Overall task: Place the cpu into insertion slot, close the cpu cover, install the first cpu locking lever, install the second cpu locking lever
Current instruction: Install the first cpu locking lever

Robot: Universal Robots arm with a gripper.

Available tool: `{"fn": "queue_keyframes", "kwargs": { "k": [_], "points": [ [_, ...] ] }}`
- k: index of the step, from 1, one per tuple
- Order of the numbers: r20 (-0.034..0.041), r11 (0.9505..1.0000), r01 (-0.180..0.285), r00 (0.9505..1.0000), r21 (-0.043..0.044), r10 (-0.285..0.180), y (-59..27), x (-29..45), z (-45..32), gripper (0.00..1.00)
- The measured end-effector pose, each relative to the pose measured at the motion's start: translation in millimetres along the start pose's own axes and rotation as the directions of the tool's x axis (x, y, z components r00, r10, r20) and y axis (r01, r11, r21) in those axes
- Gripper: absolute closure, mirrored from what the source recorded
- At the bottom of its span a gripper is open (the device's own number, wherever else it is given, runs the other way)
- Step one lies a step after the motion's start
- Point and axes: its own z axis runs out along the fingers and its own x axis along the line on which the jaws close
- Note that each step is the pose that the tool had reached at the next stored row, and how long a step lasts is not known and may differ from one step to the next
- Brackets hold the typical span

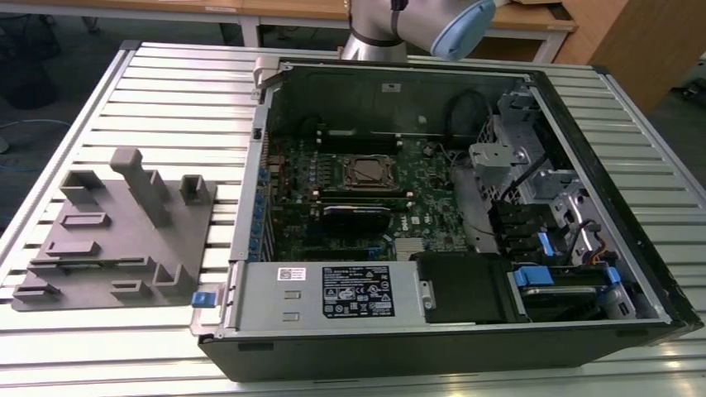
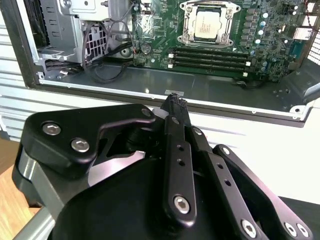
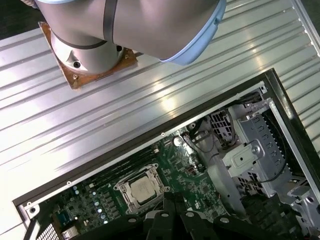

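Ribbed metal table point(image 1: 132, 99) carried the open computer case point(image 1: 617, 248) on its side, so that the motherboard point(image 1: 331, 223) faced up for you. The cpu point(image 2: 209, 23) already lay in the insertion slot point(image 1: 347, 174), silvery top upward. The cpu cover point(image 2: 187, 25) looked folded down flat as a frame around the chip, and its window left the metal top showing. I could not tell whether either locking lever was latched; they were too small to make out.

Your gripper point(image 2: 175, 100) hung high over the case's wall, well apart from the socket. Its fingertips were drawn together with nothing between them. In the first wrist view it point(image 3: 172, 200) only seemed to sit above the board just beside the chip, which I judged a standoff pose that gave both wrist cameras a clear look at the socket.

On the exterior view's left, a grey fixture block point(image 1: 111, 231) with upright posts lay on the table, near the case.
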Motion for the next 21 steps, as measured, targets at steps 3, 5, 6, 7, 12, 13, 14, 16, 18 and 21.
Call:
{"fn": "queue_keyframes", "kwargs": {
  "k": [3,5,6,7,12,13,14,16,18,21],
  "points": [
    [-0.0011,1.0000,0.000,1.0000,0.0001,0.000,-0.4,0.6,2.9,0.89],
    [-0.0015,1.0000,0.000,1.0000,0.0001,0.000,-0.5,0.8,3.8,0.89],
    [-0.0015,1.0000,0.000,1.0000,0.0001,0.000,-0.5,0.8,3.8,0.89],
    [-0.0015,1.0000,0.000,1.0000,0.0001,0.000,-0.5,0.8,3.8,0.89],
    [-0.0015,1.0000,0.000,1.0000,0.0000,0.000,-0.8,1.4,3.7,0.89],
    [-0.0015,1.0000,0.000,1.0000,0.0000,0.000,-0.8,1.4,3.7,0.89],
    [-0.0015,1.0000,0.000,1.0000,0.0001,0.000,-0.9,1.4,3.7,0.89],
    [-0.0015,1.0000,0.000,1.0000,0.0001,0.000,-0.9,1.5,3.6,0.89],
    [-0.0015,1.0000,0.000,1.0000,0.0000,0.000,-0.9,1.6,3.6,0.89],
    [-0.0016,1.0000,0.000,1.0000,0.0001,0.000,-1.0,1.6,3.6,0.89]
  ]
}}
